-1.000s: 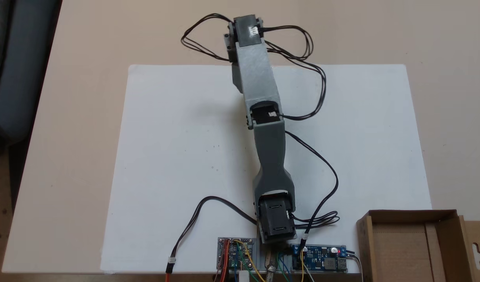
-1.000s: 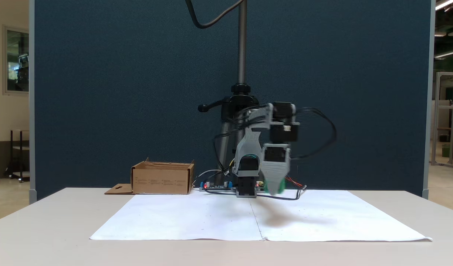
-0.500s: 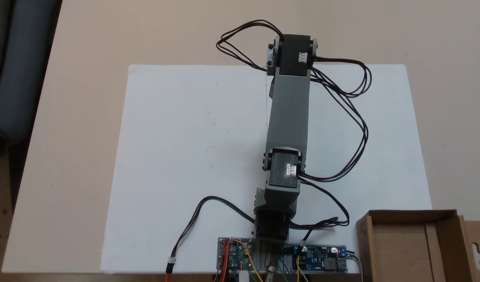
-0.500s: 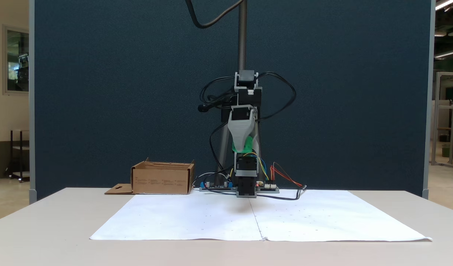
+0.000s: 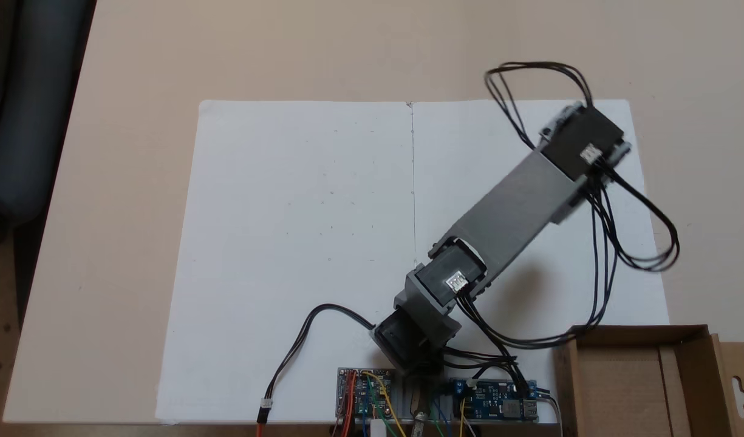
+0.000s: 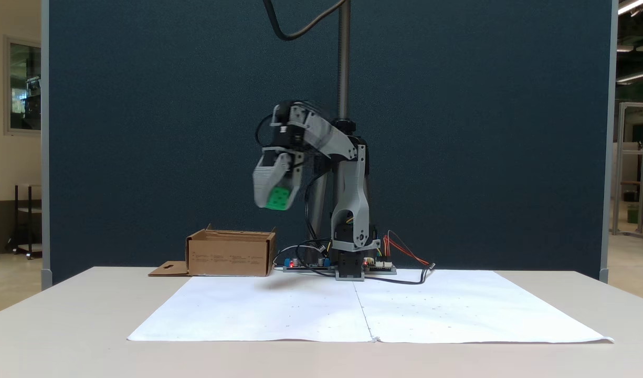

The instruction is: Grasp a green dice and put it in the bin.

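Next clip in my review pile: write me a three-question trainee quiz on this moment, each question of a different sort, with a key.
1. True or false: the green dice is resting on the white paper.
2. Multiple choice: in the fixed view from the table's front, where is the gripper relative to the bin?
A. Inside it
B. Above it and a little to its right
C. Far to its left
3. Fill in: the bin is made of brown ____.

Key
1. False: the gripper holds it in the air.
2. B
3. Cardboard; its floor looks bare where the fixed view from above shows it.
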Robot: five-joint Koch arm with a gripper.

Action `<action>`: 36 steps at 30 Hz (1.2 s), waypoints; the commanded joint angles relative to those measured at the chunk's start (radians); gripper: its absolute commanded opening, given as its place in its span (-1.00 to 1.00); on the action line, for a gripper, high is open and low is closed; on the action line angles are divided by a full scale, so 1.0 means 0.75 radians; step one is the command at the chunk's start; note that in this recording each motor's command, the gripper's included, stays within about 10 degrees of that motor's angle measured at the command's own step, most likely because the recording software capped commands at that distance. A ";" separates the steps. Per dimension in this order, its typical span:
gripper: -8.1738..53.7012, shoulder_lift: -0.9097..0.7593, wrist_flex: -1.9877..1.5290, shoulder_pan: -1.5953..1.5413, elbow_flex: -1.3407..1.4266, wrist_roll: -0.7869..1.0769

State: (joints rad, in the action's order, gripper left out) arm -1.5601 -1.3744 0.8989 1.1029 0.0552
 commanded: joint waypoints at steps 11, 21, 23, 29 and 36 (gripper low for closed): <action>-0.24 0.045 -0.033 0.943 -0.027 0.464; -0.26 0.190 0.164 1.272 -0.051 0.577; -0.26 0.217 0.227 1.284 -0.049 0.585; -0.26 0.258 0.305 1.299 -0.049 0.587; -0.25 0.274 0.305 1.293 -0.045 0.587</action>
State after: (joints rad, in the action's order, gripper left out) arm -1.3346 -1.1766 1.8669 1.1029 0.3988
